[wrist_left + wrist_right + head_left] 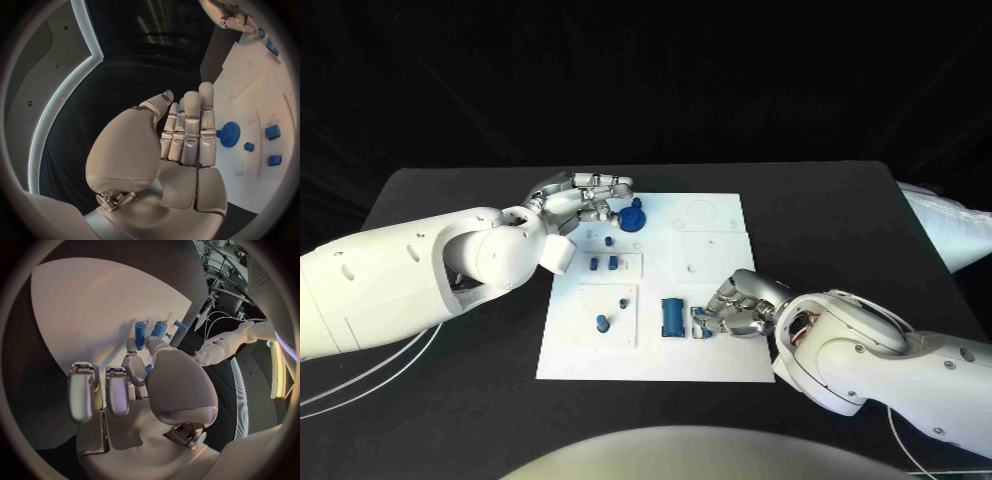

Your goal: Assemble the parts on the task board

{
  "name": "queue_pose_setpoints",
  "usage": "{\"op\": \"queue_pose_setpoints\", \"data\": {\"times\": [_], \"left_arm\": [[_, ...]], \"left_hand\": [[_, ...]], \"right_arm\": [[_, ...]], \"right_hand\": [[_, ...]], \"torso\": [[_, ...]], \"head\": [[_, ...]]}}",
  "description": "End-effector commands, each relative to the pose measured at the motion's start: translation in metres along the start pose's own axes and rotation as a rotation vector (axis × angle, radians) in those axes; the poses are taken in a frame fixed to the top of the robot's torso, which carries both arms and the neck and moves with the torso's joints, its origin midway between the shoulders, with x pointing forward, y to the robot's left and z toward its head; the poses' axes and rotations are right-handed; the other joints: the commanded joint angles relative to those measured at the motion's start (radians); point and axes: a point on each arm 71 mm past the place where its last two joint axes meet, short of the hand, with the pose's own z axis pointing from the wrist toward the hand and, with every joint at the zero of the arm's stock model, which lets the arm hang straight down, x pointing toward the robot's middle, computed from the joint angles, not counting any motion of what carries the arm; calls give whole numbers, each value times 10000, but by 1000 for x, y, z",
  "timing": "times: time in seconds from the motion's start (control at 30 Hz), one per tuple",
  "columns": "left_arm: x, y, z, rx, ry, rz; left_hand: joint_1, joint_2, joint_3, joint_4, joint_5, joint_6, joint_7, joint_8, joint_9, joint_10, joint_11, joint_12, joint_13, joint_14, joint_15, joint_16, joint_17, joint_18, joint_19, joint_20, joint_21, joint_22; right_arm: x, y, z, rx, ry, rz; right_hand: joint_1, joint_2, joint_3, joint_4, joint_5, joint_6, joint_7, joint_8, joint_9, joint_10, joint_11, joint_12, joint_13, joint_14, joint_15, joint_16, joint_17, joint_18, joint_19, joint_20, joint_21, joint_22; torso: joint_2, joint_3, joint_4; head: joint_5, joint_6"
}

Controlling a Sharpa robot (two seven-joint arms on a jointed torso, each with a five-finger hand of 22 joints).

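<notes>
**Task board with blue parts, both hands at the board**

Task board: white plate lying flat in the middle of the black table, with raised square panels on its left half.

Blue gear: a toothed wheel at the board's far left corner, just beside the left hand's fingertips. In the left wrist view the gear appeared beside the fingers' middle joints; whether it was pinched or merely touched could not be told.

Left hand: over the board's far left edge, fingers held together and extended toward the gear. Grip state undetermined.

Small blue blocks: a pair standing side by side on the upper left panel, near a small blue peg beyond them.

Blue knob: on the lower left panel, standing apart from the other pieces.

Blue cylinder: lying lengthwise near the board's middle, just left of the right hand.

Right hand: at the board's near right part, fingers curled in around a small blue piece, which it held.
</notes>
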Motion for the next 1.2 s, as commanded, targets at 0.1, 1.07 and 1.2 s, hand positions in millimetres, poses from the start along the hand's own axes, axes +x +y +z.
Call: {"op": "queue_pose_setpoints", "data": {"times": [0.1, 1.07, 1.2], "left_arm": [[3, 0, 0, 5, 260, -21], [4, 0, 0, -88, 361, 16], [4, 0, 0, -93, 376, 15]], "left_hand": [[7, 132, -48, -16, 24, -92, -10, 55, -10, -58, 21, 52, 3, -80, 0, 61, -11, 99, -70, -15, -47, -15], [7, 138, -65, -28, 25, -112, -2, 65, -12, -90, 29, 74, -1, -102, 4, 64, -25, 98, -81, -13, -59, -21], [7, 138, -65, -28, 25, -112, -2, 65, -12, -90, 29, 74, -1, -102, 4, 64, -25, 98, -81, -13, -59, -21]], "right_arm": [[3, 1, 0, -102, 252, -479], [3, 4, -2, -279, 155, -598], [2, 2, -4, -280, 201, -678]], "right_hand": [[-131, 24, -9, 86, -73, 110, -19, 44, 16, 125, -22, 198, 113, 825, -57, 53, 1516, -129, 214, -89, 48, 443], [-1238, 192, -1172, 543, -1651, 209, -63, 180, 239, 274, -48, 498, 465, 854, -80, 145, 1676, -162, 280, -112, 133, 604], [-1067, 108, -1475, 417, -2310, 180, -62, 182, 273, 261, -46, 465, 482, 850, -80, 134, 1663, -161, 276, -115, 129, 603]], "torso": [[-4, -2, 0], [-9, 5, 6], [-13, 7, 11]], "head": [[4, -15], [24, -37], [22, -28]]}}
